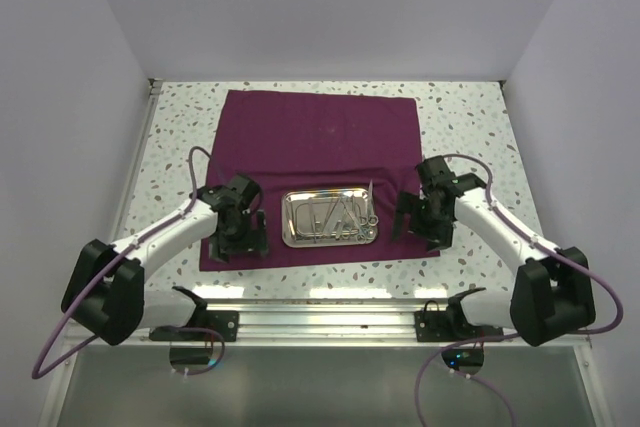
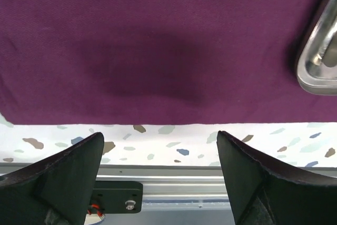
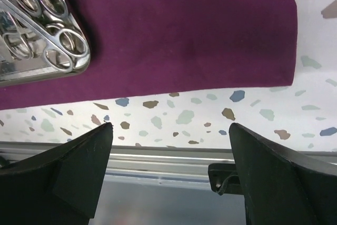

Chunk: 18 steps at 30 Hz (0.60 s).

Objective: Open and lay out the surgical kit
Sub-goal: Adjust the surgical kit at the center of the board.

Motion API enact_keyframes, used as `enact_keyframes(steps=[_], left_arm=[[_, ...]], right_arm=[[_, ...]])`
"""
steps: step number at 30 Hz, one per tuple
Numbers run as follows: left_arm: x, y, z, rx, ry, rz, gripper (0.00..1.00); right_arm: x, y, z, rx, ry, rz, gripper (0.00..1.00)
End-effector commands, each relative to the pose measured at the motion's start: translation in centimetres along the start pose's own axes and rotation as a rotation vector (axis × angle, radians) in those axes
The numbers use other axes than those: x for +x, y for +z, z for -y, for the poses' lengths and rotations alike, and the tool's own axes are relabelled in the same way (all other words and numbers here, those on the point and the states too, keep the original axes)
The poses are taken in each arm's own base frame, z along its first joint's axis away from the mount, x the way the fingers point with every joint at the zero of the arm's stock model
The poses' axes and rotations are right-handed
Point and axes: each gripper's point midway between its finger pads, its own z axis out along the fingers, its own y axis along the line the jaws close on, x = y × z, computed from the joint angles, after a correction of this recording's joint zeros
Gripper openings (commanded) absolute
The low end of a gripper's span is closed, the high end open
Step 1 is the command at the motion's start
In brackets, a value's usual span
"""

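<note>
The dark purple cloth wrap (image 1: 320, 142) lies unfolded flat on the table. On its near half sits the shiny steel tray (image 1: 286, 219), and the ring-handled forceps and tweezers (image 1: 335, 215) lie inside it. My left gripper (image 1: 243, 245) hovers open over the cloth's near left edge, left of the tray. In the left wrist view the gripper (image 2: 160, 140) holds nothing, with the cloth (image 2: 158, 40) and a tray corner (image 2: 321, 61) ahead. My right gripper (image 1: 418, 232) stands open just right of the tray. In the right wrist view the gripper (image 3: 168, 130) is empty; the ring handles (image 3: 58, 40) show in the tray (image 3: 47, 72).
The speckled tabletop (image 1: 470, 117) surrounds the cloth, with white walls on three sides. An aluminium rail (image 1: 330, 302) carrying the arm mounts runs along the near edge and also shows as the rail (image 2: 184, 183) under the left fingers.
</note>
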Motion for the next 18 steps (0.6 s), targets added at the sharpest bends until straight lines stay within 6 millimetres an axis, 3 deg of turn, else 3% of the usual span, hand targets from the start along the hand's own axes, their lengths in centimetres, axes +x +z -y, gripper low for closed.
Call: enact_keyframes(steps=[1,6,12,14,16,17,18], left_arm=[[-0.7,1.3,1.0,0.037,-0.037,0.018,0.91],[-0.7,2.7,0.9,0.037,-0.035,0.012,0.9],[-0.8,4.1,0.7,0.036,-0.043,0.001,0.86],[-0.9,4.3,0.6,0.035,-0.046,0.002,0.82],[-1.1,4.3,0.5,0.036,-0.051,0.006,0.77],[-1.1,4.4,0.4,0.035,-0.057,0.006,0.74],[-1.2,4.5,0.3,0.035,-0.057,0.007,0.7]], right_arm=[[-2.5,0.6,-1.6,-0.057,0.009,0.085,0.95],[-4.3,2.4,-1.6,-0.025,0.012,0.123,0.93],[-5.5,4.4,-0.1,0.074,0.009,0.147,0.89],[-5.4,5.3,0.5,0.1,0.011,0.147,0.84],[-5.0,5.9,0.9,0.112,0.013,0.135,0.71],[-4.7,6.6,1.2,0.125,0.014,0.124,0.59],[-4.5,6.9,1.3,0.132,0.013,0.114,0.59]])
